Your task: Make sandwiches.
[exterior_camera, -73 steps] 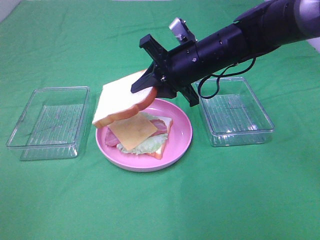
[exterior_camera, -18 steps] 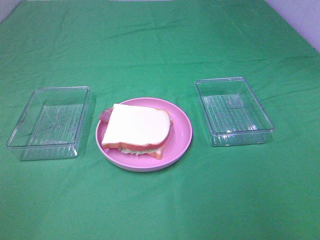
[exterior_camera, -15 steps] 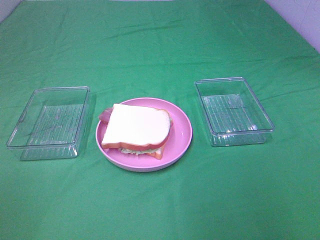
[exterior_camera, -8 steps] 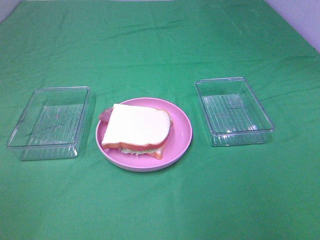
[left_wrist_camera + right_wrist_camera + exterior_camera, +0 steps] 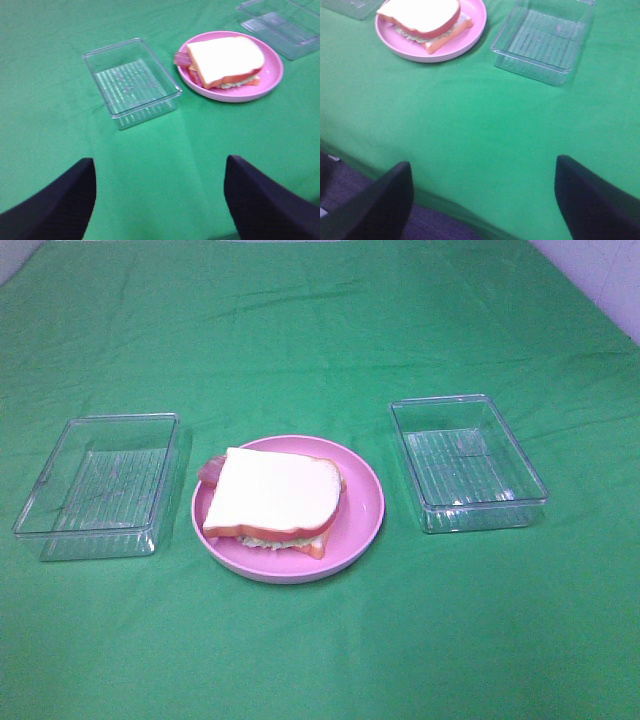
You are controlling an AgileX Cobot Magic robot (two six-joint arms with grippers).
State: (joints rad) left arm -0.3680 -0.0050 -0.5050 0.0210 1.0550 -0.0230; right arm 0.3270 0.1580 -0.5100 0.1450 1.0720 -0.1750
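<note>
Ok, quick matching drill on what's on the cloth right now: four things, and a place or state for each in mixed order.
Things:
1. sandwich
2. pink plate
3. left tray
4. left gripper

States:
a. clear, nothing inside
b. jaws wide apart over green cloth
c. between the two trays
d. stacked, white slice on top

Pairs: 1-d, 2-c, 3-a, 4-b

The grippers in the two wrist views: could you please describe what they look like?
Only the fingers show. The left gripper has two broad, rounded, matte black fingers with a faint fine texture. The right gripper looks the same, dark and rounded. No cables, markings or arm links are visible.
</note>
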